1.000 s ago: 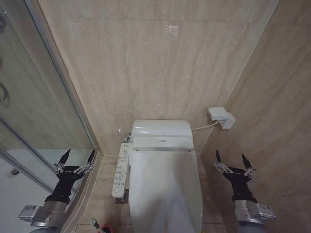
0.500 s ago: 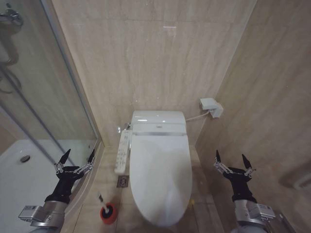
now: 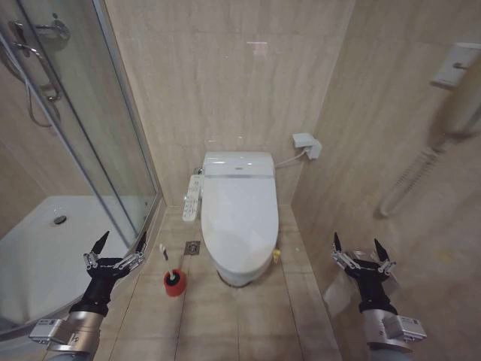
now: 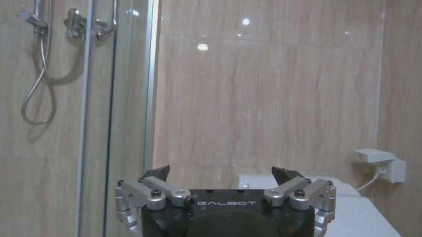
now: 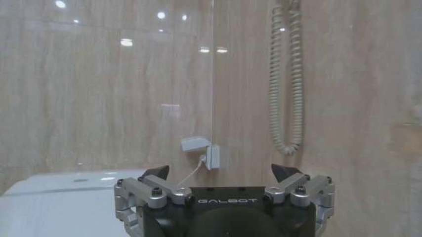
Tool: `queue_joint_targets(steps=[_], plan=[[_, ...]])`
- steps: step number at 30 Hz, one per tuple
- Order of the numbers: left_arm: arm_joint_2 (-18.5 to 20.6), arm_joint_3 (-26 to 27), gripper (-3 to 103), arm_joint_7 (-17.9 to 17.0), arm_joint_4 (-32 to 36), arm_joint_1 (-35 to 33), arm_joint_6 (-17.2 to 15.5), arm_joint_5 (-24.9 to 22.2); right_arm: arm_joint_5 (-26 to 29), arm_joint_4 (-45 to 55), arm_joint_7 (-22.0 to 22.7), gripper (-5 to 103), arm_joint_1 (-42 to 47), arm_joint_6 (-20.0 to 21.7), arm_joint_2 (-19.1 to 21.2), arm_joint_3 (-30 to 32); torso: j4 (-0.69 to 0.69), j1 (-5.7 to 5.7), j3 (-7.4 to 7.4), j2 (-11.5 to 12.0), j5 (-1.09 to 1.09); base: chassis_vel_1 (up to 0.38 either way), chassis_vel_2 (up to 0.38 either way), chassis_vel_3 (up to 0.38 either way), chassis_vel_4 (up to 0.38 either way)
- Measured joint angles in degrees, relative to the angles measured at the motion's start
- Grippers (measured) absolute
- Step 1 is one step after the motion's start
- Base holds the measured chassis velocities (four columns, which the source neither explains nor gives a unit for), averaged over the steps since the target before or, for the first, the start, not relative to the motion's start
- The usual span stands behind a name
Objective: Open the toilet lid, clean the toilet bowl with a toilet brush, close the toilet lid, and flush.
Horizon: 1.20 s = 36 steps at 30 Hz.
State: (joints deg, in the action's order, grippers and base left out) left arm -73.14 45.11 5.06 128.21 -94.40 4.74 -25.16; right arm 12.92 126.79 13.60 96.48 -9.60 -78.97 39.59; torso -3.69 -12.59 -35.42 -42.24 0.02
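- Toilet lid: down flat over the toilet bowl, in the middle of the head view, at about 12 o'clock from the robot. Likely light, stiff plastic, smooth and slippery; probably best lifted at the front rim, at the 6 o'clock end, far from the hinge.
- Toilet brush: thin white handle leaning up out of the red holder on the floor tiles, at about 8 o'clock from the bowl front. Likely very light; best pinched on the upper handle. Bristle head hidden inside the holder.
- Left gripper: fingers spread wide, empty, raised at about 10 o'clock, well apart from the brush.
- Right gripper: also spread wide, empty, at about 2 o'clock near the wall.
- Bowl inside hidden under the lid; yellow strap too small to make out.
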Motion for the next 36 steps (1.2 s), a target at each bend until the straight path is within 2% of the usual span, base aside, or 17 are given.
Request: queue_joint_targets(steps=[6,8,14,26,28,36], plan=[[0.00,0.00,100,-0.01,0.00,0.04,0.00,0.00,0.00,0.00,-0.01,100,-0.06,0.00,0.00,-0.01,0.06,-0.10,-0.04,0.04,-0.02,0.015,0.040,0.013,0.014],[0.01,0.00,100,0.00,0.00,0.07,0.00,0.00,0.00,0.00,-0.01,100,-0.06,0.00,0.00,-0.01,0.00,-0.13,-0.05,0.06,-0.03,-0.060,0.065,0.061,-0.072],[0.01,0.00,100,0.00,0.01,0.06,0.00,0.00,0.00,0.00,-0.01,100,-0.06,0.00,0.00,-0.01,0.03,-0.10,-0.04,0.05,-0.02,0.003,-0.025,-0.016,0.020],[0.00,0.01,100,-0.01,0.02,0.03,0.00,0.00,0.00,0.00,-0.01,100,-0.02,0.00,0.00,-0.01,0.01,0.00,0.00,0.00,0.01,0.196,-0.190,-0.190,0.184],[0.00,0.00,100,-0.01,0.02,0.00,0.00,0.00,0.00,0.00,-0.01,100,-0.01,0.00,0.00,0.00,0.02,0.00,0.01,-0.01,-0.04,0.161,-0.183,-0.168,0.150],[0.00,0.00,100,0.00,0.02,0.04,0.00,0.00,0.00,0.00,-0.01,100,-0.04,0.00,0.00,-0.01,0.03,-0.09,-0.03,0.04,-0.01,0.017,0.004,-0.010,0.006]])
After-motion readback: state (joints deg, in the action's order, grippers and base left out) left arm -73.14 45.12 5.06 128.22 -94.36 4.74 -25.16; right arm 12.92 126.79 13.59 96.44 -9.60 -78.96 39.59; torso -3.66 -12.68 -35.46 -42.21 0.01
